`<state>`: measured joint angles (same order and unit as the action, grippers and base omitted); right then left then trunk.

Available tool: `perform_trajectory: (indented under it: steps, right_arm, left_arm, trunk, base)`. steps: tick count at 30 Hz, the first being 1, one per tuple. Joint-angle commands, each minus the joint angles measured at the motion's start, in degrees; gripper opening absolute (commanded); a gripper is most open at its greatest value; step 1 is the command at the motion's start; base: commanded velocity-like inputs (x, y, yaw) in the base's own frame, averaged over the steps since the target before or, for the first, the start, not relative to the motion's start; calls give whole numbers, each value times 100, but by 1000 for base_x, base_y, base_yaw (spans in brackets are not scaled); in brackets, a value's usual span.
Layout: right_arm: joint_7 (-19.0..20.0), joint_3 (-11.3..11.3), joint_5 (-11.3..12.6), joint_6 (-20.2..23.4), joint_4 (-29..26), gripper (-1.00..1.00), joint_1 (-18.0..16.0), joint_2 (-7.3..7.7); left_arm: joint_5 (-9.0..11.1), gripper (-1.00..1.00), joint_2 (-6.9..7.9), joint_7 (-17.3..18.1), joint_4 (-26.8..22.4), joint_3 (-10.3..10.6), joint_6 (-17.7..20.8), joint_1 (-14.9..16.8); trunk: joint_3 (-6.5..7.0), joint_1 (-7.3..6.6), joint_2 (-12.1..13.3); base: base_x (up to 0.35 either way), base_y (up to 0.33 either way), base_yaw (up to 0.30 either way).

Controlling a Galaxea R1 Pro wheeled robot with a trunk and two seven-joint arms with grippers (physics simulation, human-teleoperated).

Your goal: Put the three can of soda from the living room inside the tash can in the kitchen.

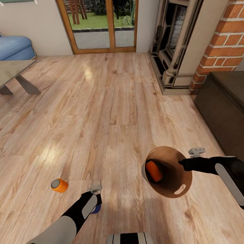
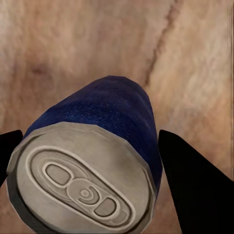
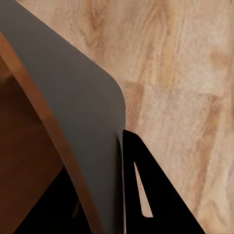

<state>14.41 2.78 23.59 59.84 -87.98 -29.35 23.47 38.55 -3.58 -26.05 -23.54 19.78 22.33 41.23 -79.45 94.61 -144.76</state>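
Wood floor [image 1: 110,112]: we see left gripper [image 2: 92,175] jaws wide around blue can [image 2: 97,146]; right gripper [image 3: 105,195] jaws pinch bin [image 1: 176,183] wall, orange can [image 1: 154,171] inside.

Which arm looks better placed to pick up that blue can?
The left. Its gripper already straddles the blue can, with a finger on either side. The right gripper is busy holding the bin by its rim.

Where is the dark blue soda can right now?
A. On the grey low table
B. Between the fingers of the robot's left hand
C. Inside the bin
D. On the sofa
B: the left wrist view shows the blue can lying between the left hand's two black fingers.
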Motion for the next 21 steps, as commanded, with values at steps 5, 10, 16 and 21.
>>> perform_trajectory:
  steps: [5,10,16,21]
  right_arm:
    - [27,3,173,16,0,-100,-1,-2]
    - [25,3,173,16,35,-100,-10,-10]
    - [12,3,170,16,214,-100,-35,-42]
    - [-23,1,142,16,910,-100,-126,-79]
  left_arm:
    - [-6,-100,-2,11,-84,-12,-12,-64]
    - [-5,-100,-2,3,-175,-22,-20,-91]
    - [-15,-100,66,-41,-1187,-61,96,-474]
    - [-21,-100,109,-464,-3570,-224,1043,-962]
  trunk:
    - [112,-13,7]
    - [222,-26,14]
    - [355,-41,22]
    - [466,-54,28]
  base:
    - [0,0,0]
    - [0,0,0]
    - [0,0,0]
    - [0,0,0]
